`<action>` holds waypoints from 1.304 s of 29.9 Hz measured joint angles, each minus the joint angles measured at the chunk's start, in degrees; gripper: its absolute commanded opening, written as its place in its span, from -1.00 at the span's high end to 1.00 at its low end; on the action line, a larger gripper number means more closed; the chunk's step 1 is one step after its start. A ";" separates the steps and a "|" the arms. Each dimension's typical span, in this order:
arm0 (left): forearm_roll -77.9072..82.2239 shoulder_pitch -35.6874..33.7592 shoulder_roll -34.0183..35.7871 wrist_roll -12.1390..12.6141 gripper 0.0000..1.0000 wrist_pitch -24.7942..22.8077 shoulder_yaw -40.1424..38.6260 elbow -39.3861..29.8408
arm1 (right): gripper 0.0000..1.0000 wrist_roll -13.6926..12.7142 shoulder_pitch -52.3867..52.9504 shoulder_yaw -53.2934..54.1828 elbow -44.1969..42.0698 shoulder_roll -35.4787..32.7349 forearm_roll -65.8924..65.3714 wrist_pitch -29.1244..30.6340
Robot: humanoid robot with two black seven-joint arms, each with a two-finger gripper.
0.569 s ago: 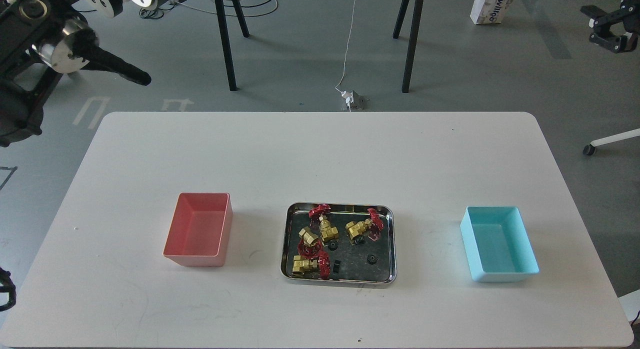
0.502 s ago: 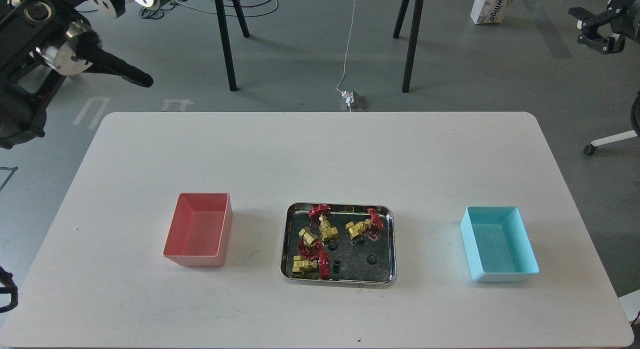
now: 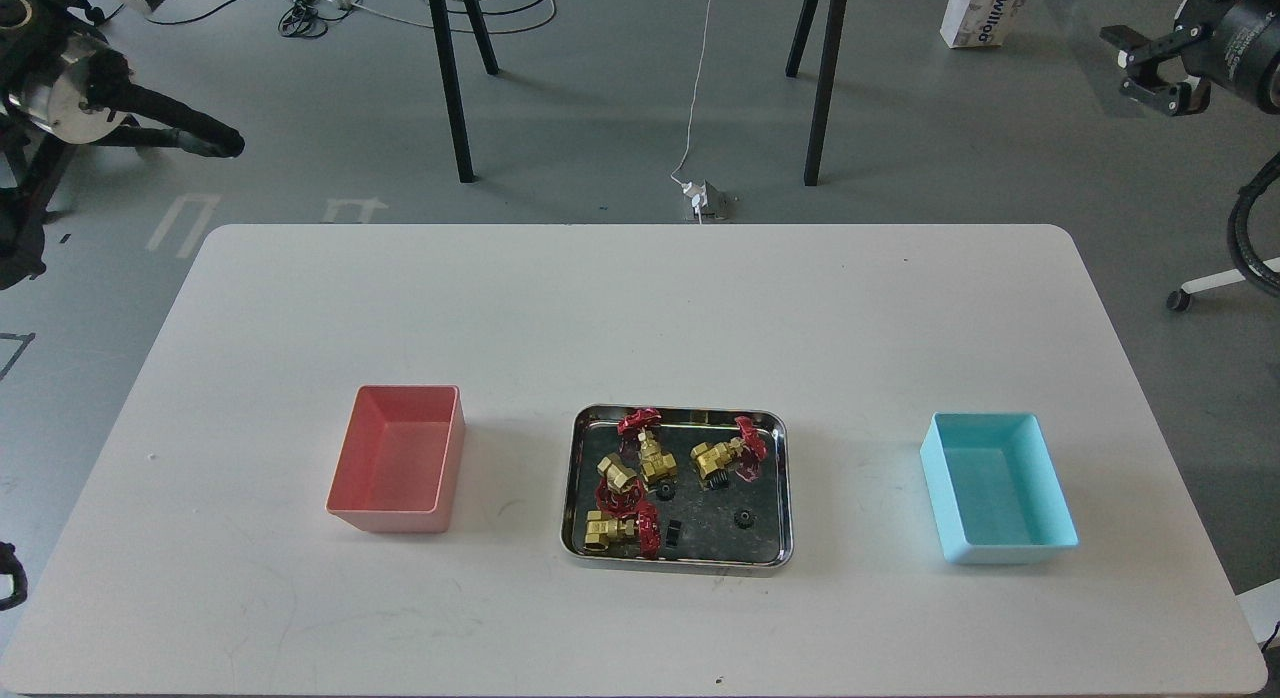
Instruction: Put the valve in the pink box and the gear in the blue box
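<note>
Several brass valves with red handwheels lie in the steel tray (image 3: 789, 488) at the table's middle front: one (image 3: 652, 462) at the back, one (image 3: 722, 459) to its right, one (image 3: 616, 530) at the front left. Small black gears lie among them, one (image 3: 743, 519) at the front right, one (image 3: 664, 491) in the middle. The pink box (image 3: 398, 458) stands empty left of the tray. The blue box (image 3: 997, 486) stands empty on the right. My left gripper (image 3: 215, 141) hangs over the floor beyond the table's far left. My right gripper (image 3: 1140, 61) is over the floor at the far right, fingers apart and empty.
The white table (image 3: 640, 308) carries only the two boxes and the tray. Beyond its far edge are black stand legs (image 3: 452, 88), a white cable with a plug (image 3: 706, 200), and a cardboard carton (image 3: 985, 10) on the grey floor.
</note>
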 measured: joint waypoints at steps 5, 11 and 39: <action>-2.63 -0.09 -1.72 -3.89 -1.00 -6.60 -2.17 3.78 | -1.00 0.00 0.13 0.04 -0.25 0.66 -0.09 -0.27; -4.00 2.65 -1.33 -5.82 -0.99 -10.25 -0.35 1.00 | -0.99 0.00 0.85 -0.02 -0.38 0.78 -0.25 -0.47; 84.34 22.42 -7.74 -1.21 -0.91 18.66 28.04 -17.02 | -0.98 -0.57 10.56 -1.11 -0.61 0.69 -3.00 -0.74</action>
